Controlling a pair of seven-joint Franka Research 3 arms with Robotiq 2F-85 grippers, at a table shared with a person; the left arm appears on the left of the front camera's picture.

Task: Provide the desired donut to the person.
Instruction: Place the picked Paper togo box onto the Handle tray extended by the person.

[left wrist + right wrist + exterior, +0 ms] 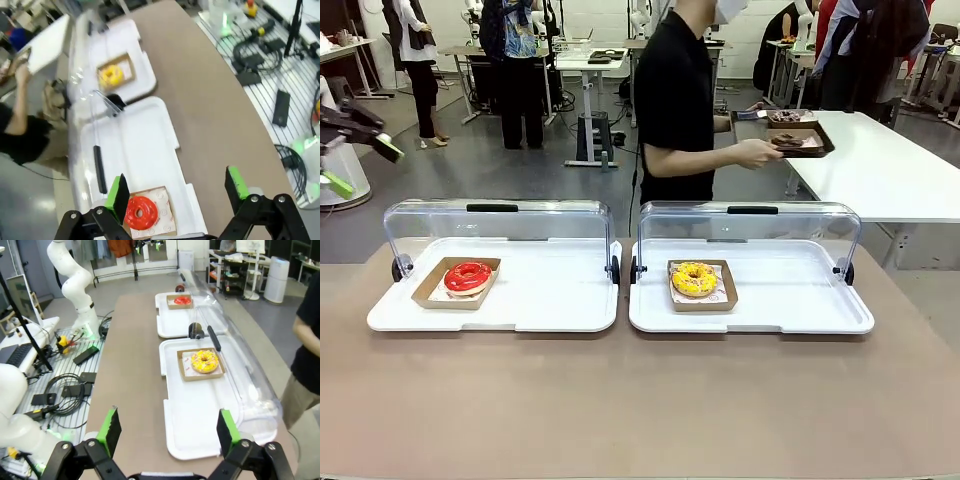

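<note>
A red-glazed donut (468, 277) lies in a cardboard tray on the left white tray (550, 300). A yellow sprinkled donut (694, 279) lies in its own cardboard tray on the right white tray (790, 300). The person (675, 100) stands beyond the table, turned to the side, holding a brown tray (802, 141) with a dark donut. My left gripper (362, 166) hangs open high at the far left, out past the red donut (140, 211), and is empty (177, 189). My right gripper (167, 427) is open and empty, well back from the yellow donut (204, 360).
Both white trays have clear lids (500, 225) (750, 225) standing open along their far edge. A white table (890, 170) stands at the right behind the person. Brown tabletop (640, 400) stretches in front of the trays. Cables and gear lie on a rack (60, 385) beside the table.
</note>
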